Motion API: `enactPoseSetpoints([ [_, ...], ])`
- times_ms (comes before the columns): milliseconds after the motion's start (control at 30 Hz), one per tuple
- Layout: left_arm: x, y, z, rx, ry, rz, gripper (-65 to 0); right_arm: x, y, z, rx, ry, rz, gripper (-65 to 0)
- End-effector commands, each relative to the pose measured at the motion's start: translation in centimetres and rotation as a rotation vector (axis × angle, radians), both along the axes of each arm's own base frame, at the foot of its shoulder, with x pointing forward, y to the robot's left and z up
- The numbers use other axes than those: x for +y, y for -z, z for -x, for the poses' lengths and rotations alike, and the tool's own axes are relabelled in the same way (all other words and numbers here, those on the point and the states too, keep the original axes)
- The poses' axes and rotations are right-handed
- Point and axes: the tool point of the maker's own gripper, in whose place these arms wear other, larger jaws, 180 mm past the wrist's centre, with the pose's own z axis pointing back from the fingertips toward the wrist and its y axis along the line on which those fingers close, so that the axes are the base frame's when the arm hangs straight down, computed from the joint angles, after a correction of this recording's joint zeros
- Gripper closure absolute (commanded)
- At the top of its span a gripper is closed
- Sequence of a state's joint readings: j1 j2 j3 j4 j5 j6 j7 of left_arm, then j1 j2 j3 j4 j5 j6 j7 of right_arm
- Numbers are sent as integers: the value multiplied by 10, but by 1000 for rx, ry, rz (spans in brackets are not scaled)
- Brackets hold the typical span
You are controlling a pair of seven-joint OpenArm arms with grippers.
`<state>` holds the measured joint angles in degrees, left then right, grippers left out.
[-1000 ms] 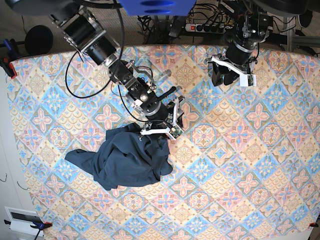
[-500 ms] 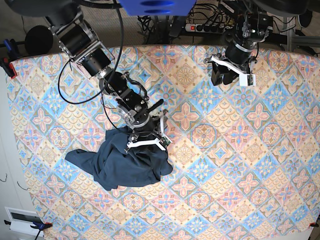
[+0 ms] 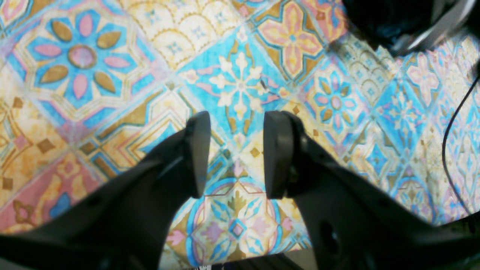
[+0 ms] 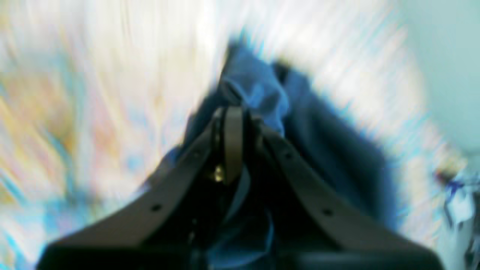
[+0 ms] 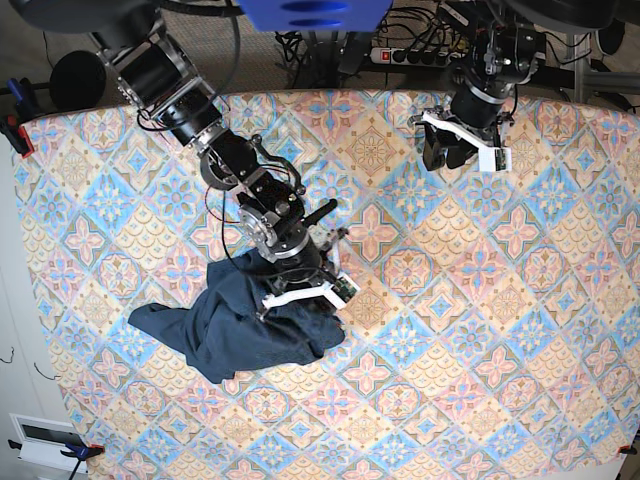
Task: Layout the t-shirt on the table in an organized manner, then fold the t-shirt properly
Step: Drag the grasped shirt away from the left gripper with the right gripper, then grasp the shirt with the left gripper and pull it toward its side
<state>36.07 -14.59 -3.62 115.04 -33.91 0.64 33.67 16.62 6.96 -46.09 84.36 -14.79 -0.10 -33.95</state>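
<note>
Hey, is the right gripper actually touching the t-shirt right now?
Touching. The right wrist view, though blurred, shows the right gripper with its jaws shut on a fold of the t-shirt; the base view puts it down on the crumpled cloth.

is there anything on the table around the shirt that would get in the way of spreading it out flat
Nothing visible does. The t-shirt lies crumpled on the table, whose patterned cloth shows nothing else on it. The right claw is shut on the t-shirt, and the left claw hangs open near the far edge.

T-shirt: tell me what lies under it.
The t-shirt lies crumpled on the patterned table. Whatever else is beneath is covered. The right tool pinches its cloth from above.
</note>
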Motion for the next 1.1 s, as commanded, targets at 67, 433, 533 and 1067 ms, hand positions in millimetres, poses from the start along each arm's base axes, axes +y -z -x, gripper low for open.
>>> enactPoseSetpoints([
  [67,1,-9,-3,-34,4,-4,-238,13,-46,-3,-103,-32,-73,-11],
  [433,8,-10,-4,-36,29,-38,-238,-114,-158,-43,-272,225,-473,-10],
  [533,8,-10,-5,-39,29,-39,-238,-192,-177,-51,-335,351,-493,-9],
  [1067,-28,-54,-84,-160,161,-22,-239,-442,-88,-2,-206,946,-561,-8],
])
